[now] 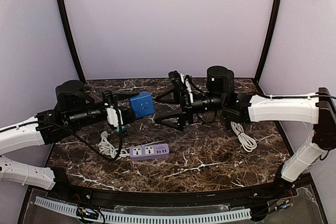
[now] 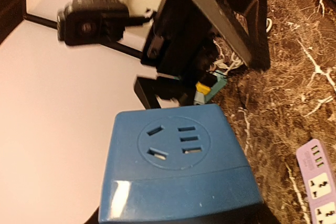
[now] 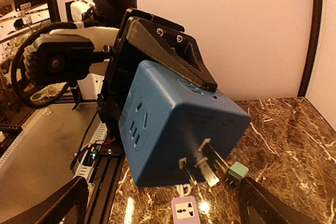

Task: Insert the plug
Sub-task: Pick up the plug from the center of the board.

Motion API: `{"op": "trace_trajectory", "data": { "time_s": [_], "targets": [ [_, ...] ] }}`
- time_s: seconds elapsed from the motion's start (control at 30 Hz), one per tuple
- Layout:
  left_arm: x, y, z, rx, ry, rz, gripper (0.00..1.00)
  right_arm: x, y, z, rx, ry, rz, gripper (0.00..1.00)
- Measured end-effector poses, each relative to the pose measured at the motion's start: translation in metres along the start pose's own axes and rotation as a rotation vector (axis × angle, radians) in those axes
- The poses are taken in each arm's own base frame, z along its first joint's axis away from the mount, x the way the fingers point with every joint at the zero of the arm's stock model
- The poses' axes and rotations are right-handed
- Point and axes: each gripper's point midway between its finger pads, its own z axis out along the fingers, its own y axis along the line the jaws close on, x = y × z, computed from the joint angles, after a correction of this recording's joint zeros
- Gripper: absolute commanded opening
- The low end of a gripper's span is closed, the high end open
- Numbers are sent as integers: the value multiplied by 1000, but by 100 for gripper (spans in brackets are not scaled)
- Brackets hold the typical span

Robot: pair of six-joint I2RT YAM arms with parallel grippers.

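The left gripper [image 1: 131, 107] has its jaws clamped on the blue cube adapter [image 1: 143, 103], held aloft. The right gripper [image 1: 157, 110] has its jaws wide. Risk: the adapter pivots in that single grip and its prongs [image 3: 205, 163] miss the purple power strip [image 1: 149, 151].

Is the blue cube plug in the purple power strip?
Out: left gripper holds the blue cube plug aloft, prongs bare; purple power strip lies apart.

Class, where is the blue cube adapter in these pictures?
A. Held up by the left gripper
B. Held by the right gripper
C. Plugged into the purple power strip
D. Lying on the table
A: the left gripper clamps the blue cube adapter off the table, prongs bare; the right gripper stands open.
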Motion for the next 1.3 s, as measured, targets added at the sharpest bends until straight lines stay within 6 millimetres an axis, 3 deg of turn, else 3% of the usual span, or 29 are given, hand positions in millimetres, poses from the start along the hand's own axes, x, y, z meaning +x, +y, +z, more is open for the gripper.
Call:
{"op": "trace_trajectory", "data": {
  "time_s": [0.13, 0.27, 0.37, 0.47, 0.77, 0.97, 1.17, 1.3],
  "targets": [
    [7, -19, -10, 142, 77, -169, 1, -3, 4, -24, 91, 57, -82, 99],
    [23, -61, -18, 331, 198, -331, 1, 14, 3, -40, 169, 127, -115, 99],
    [33, -91, -26, 464, 295, -430, 1, 24, -5, -43, 216, 161, -131, 98],
    [36, -104, -30, 545, 359, -505, 1, 27, -9, -37, 228, 159, -174, 98],
    [29, -90, -25, 539, 390, -616, 1, 55, 10, 18, 68, 114, -310, 99],
    [29, -89, -25, 529, 396, -650, 1, 59, 16, 41, 36, 49, -390, 99],
    [28, -88, -25, 524, 398, -663, 1, 68, -2, 62, 73, 79, -404, 96],
    [28, -85, -26, 515, 394, -655, 1, 66, -3, 63, 70, 80, -418, 98]
  ]
}}
